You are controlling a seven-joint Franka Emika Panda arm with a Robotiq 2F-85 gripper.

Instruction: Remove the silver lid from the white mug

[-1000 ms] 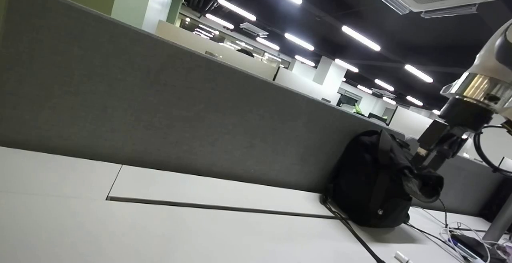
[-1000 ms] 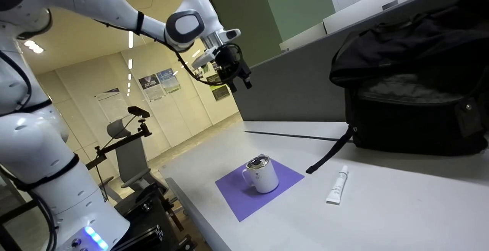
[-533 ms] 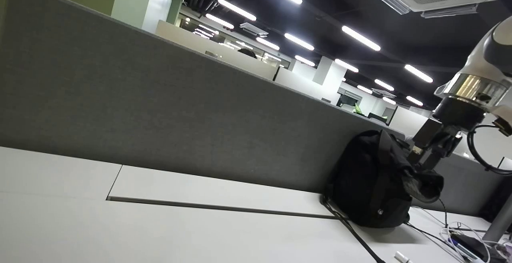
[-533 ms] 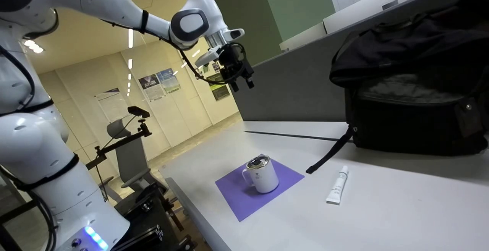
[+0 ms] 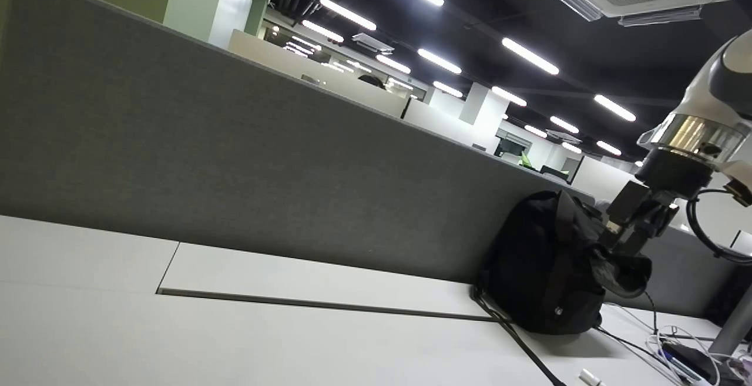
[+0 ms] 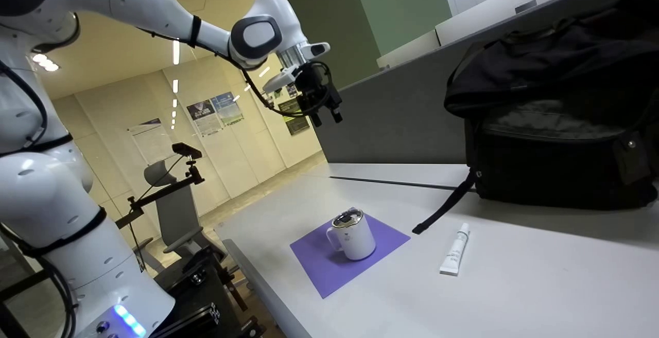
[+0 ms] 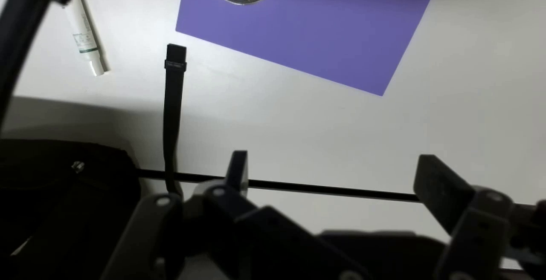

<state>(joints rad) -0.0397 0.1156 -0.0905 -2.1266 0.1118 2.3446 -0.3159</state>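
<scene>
Currently my pincer [image 7: 332,167] hangs spread and empty above the counter [image 7: 482,122], with the silver lid [image 6: 348,218], seated on the white mug [image 6: 359,241], lying below, toward the wrist view's top edge, left of the gap's middle, so descent alone would, I judge, miss.

The arm [image 6: 149,4] is glossy white and rounded, dotted with grey ovals [image 6: 74,219]; a dark ring [image 6: 237,36] frames a pale cap [image 6: 259,37]; black straps [image 6: 194,30] hold a black cable [image 6: 291,114]; a shiny metal collar [image 5: 684,133] sits above dark jaws with pale screws [image 7: 163,201]; a blue light strip [image 6: 129,320] glows at the base [image 6: 116,276].
</scene>
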